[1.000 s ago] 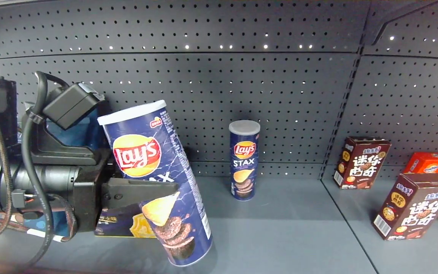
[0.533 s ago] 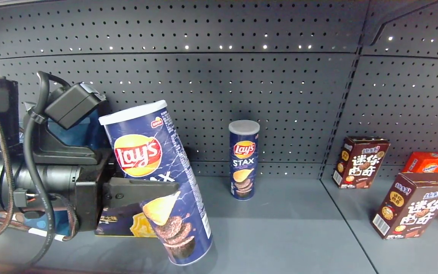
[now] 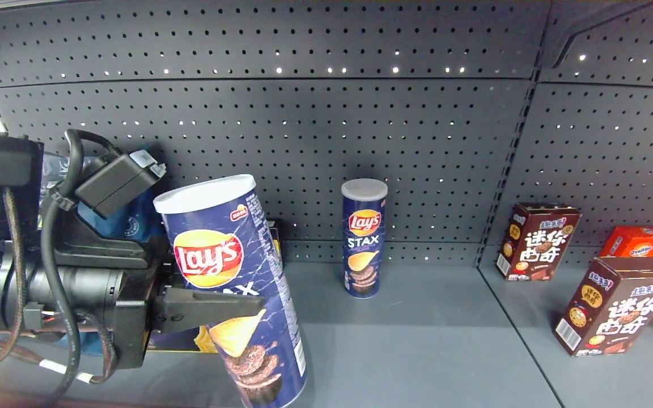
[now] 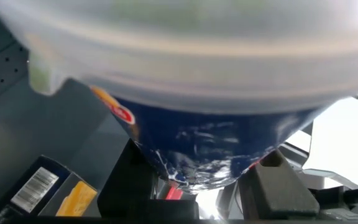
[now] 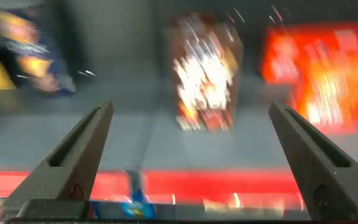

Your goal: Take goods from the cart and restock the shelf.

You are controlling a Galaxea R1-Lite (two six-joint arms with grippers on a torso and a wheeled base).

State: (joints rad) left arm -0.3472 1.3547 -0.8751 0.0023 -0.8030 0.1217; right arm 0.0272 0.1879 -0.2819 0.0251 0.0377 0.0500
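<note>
Gripping a chips can in my left pincer, jaws clamped across its middle. One finger crosses the front; the other sits behind the can, hidden.

Hidden or unclear:
- The can's base runs off the lower edge of the head view, so I cannot tell whether it touches the shelf.
- A flat dark box lies behind my pincer, mostly covered.
- A blue bag sits behind my wrist, partly hidden.
- Left wrist view: mostly the pale lid and blue wall of the can, very close.
- Right wrist view is smeared. My right pincer is spread wide with nothing between its fingers. Beyond it are a brown box and orange boxes.

Change since a second ago: the can and my left arm have come lower, and the can leans less. The second can has not moved.

Held can: tall dark-blue tube with a white lid, a red-and-yellow badge and a chip picture below. It is tilted, top leaning left, over the front left of the shelf. The matching second can stands upright at the pegboard, well apart. Brown boxes stand farther right.
</note>
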